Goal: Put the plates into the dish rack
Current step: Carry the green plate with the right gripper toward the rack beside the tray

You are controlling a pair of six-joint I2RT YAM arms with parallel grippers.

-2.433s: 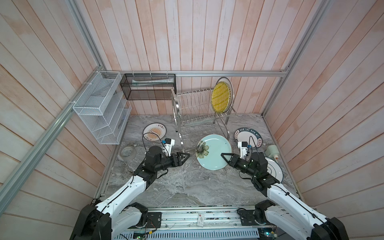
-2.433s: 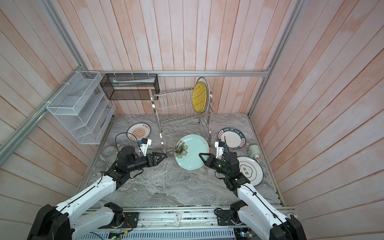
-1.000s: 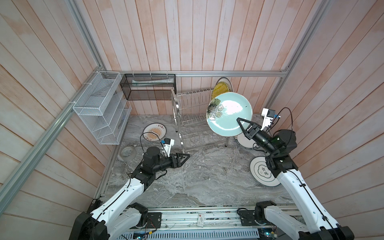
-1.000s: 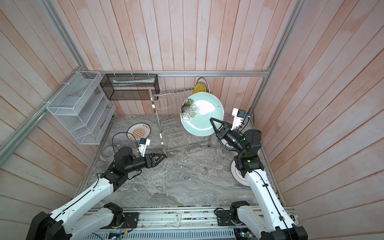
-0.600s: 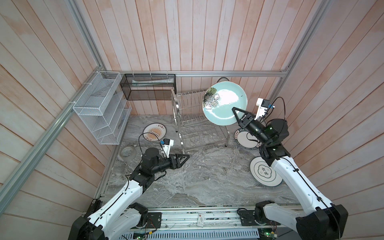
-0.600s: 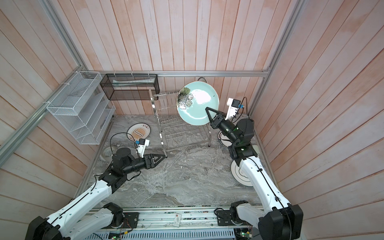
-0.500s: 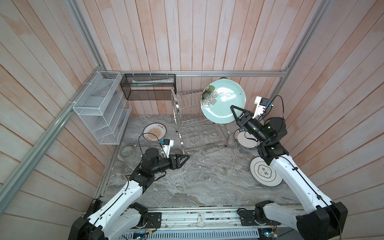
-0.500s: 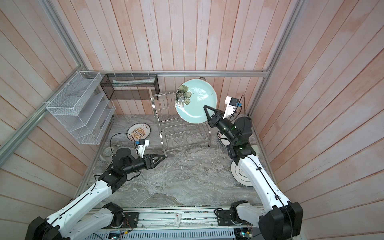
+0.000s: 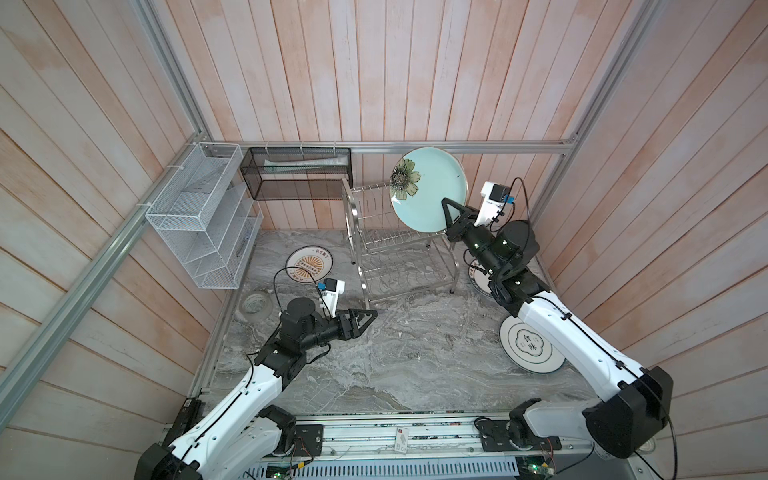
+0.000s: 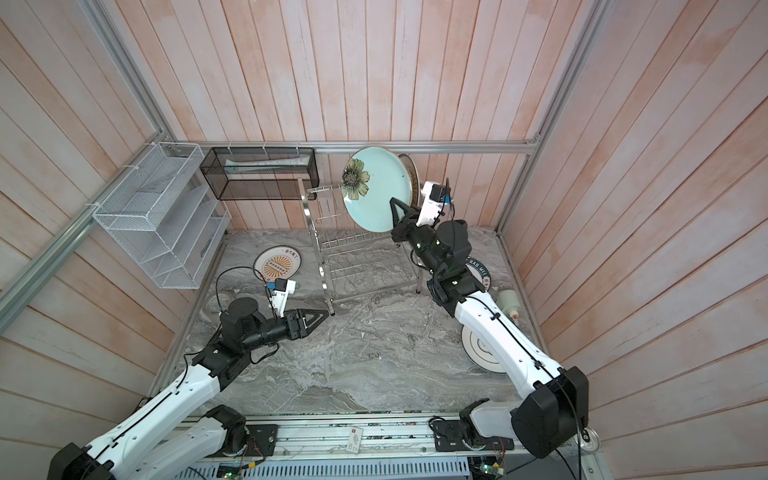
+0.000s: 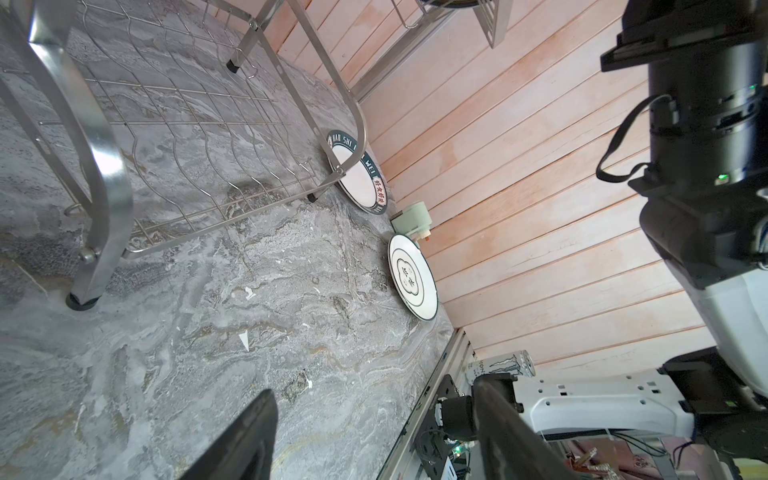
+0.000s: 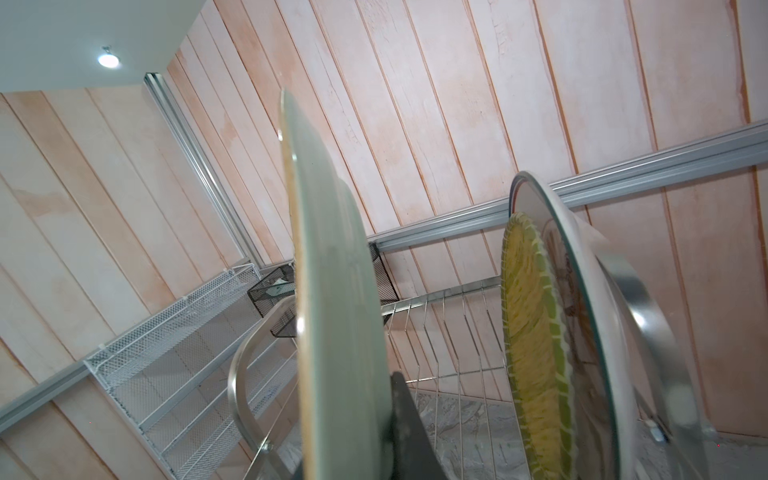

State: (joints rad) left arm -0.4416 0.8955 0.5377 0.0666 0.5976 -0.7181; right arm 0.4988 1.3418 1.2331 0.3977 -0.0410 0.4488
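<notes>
Right, in both top views the right gripper [image 9: 451, 211] is clamped on the lower rim of the pale green plate [image 9: 432, 187], which is tilted on edge above the upper tier of the dish rack [image 9: 399, 257]. The left gripper [image 9: 368, 316] hovers low over the table [image 9: 395, 365], jaws parted and empty, near the rack's front leg.

Left wrist view now: the lettered plate [image 11: 361, 178] and the cloud plate [image 11: 411, 278] lie flat by the wall.

Right wrist view: the green plate [image 12: 332, 291] shows edge-on, apart from the yellow plate [image 12: 532, 353] standing in the rack.
</notes>
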